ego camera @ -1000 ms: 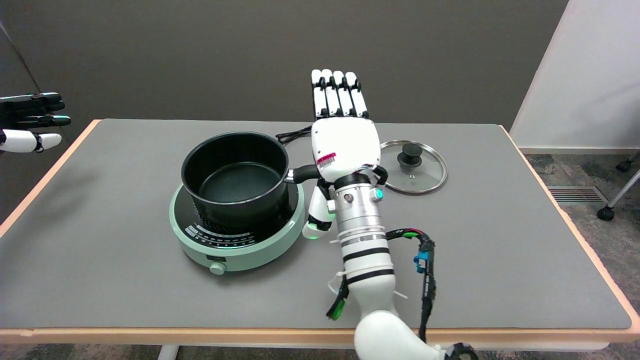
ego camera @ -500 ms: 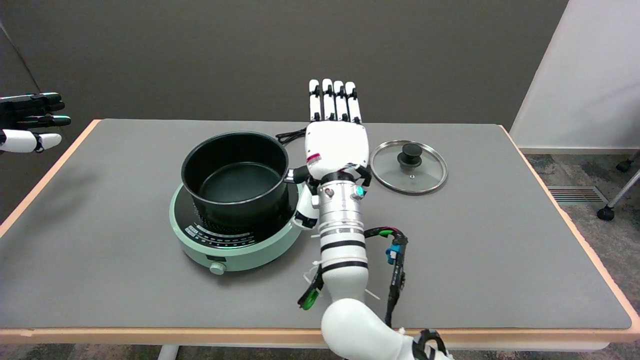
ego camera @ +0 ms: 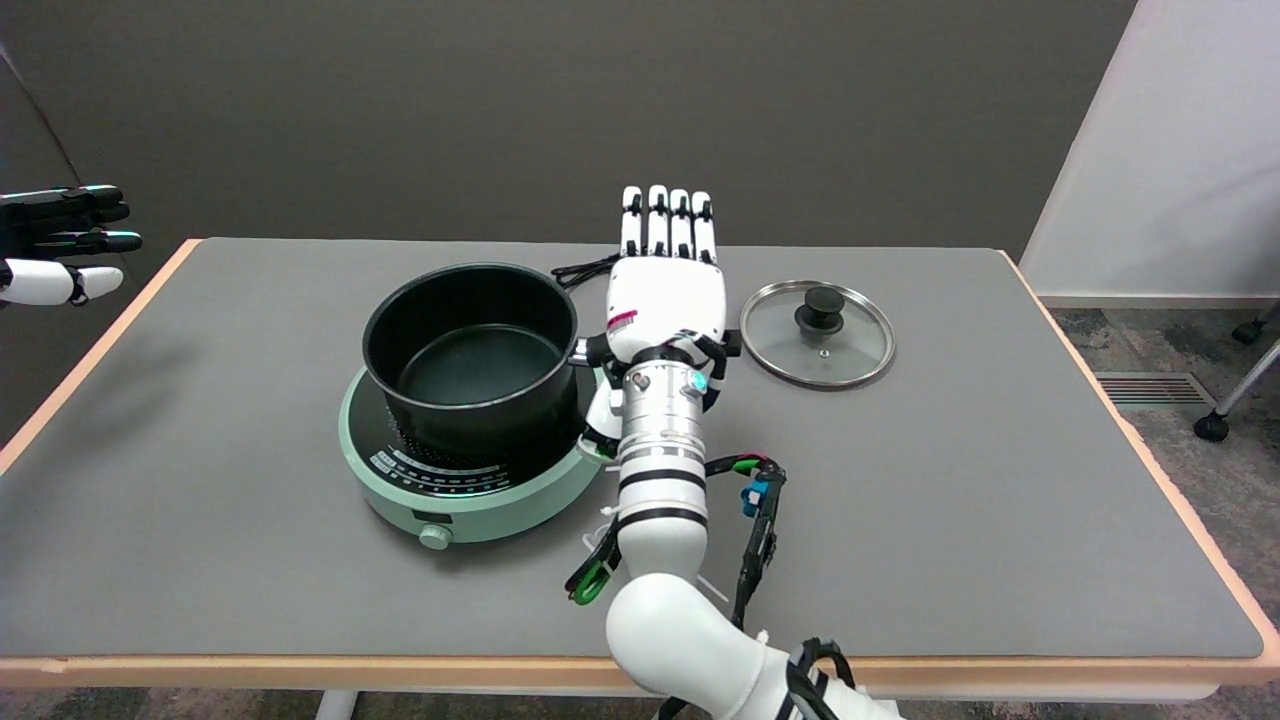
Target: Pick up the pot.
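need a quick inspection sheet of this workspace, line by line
surface: grey table with a pale wooden edge, flat and dry-looking.
job's things: black pot, no lid, nothing visible inside, sits on the green cooker; its side handle points toward the right hand.
clutter: glass lid with a black knob lies flat on the table, right of the hand and apart from it.
hands: right hand is over the pot's handle, fingers straight and pointing to the far edge, holding nothing; left hand hangs in the air at upper left.
cables: black cord runs behind the pot; a cable loop hangs off the right forearm.
surroundings: dark wall behind, white panel at right, wheeled legs on the floor.
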`<act>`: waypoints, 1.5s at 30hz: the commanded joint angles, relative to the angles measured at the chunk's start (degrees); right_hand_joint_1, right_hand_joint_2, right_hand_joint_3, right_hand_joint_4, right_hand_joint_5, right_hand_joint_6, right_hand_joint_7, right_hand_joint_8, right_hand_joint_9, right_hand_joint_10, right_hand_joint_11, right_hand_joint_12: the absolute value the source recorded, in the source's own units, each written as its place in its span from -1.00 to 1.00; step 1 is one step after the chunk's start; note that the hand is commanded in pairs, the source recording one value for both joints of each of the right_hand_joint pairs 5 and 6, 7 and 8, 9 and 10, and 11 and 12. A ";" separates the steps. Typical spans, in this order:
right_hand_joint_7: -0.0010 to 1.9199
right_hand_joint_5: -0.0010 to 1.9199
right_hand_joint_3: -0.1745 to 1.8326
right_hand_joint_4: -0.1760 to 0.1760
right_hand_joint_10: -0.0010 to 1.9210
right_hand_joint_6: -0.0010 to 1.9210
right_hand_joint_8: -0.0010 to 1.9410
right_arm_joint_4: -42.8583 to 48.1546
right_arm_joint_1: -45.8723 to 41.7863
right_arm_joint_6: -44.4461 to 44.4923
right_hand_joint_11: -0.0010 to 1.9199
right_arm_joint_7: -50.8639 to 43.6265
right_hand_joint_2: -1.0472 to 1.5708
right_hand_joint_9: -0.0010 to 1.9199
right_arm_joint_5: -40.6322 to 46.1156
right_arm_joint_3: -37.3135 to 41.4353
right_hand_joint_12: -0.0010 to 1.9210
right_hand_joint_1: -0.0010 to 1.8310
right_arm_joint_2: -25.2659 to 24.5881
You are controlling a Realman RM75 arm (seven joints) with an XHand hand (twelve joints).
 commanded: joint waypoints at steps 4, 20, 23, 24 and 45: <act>-0.99 -0.99 0.48 0.04 -0.99 -0.99 -0.99 2.54 1.59 1.73 -0.99 -7.80 -1.00 -0.99 11.32 0.12 -0.99 0.37 0.50; -0.99 -0.99 0.35 0.33 -0.99 -0.99 -0.99 3.52 3.37 1.68 -0.99 -13.06 -1.00 -0.99 15.60 -0.15 -0.99 0.34 0.04; -0.99 -0.99 0.24 0.44 -0.99 -0.99 -0.99 3.20 3.85 1.68 -0.99 -13.59 -0.98 -0.99 16.74 -0.28 -0.99 0.34 -0.19; -0.99 -0.99 0.21 0.46 -0.99 -0.99 -0.99 3.17 3.96 1.68 -0.99 -13.59 -0.97 -0.99 16.95 -0.25 -0.99 0.34 -0.25; -0.99 -0.99 0.11 0.47 -0.99 -0.99 -0.99 3.68 3.85 4.03 -0.99 -14.87 -0.93 -0.99 20.36 0.28 -0.99 0.33 -0.09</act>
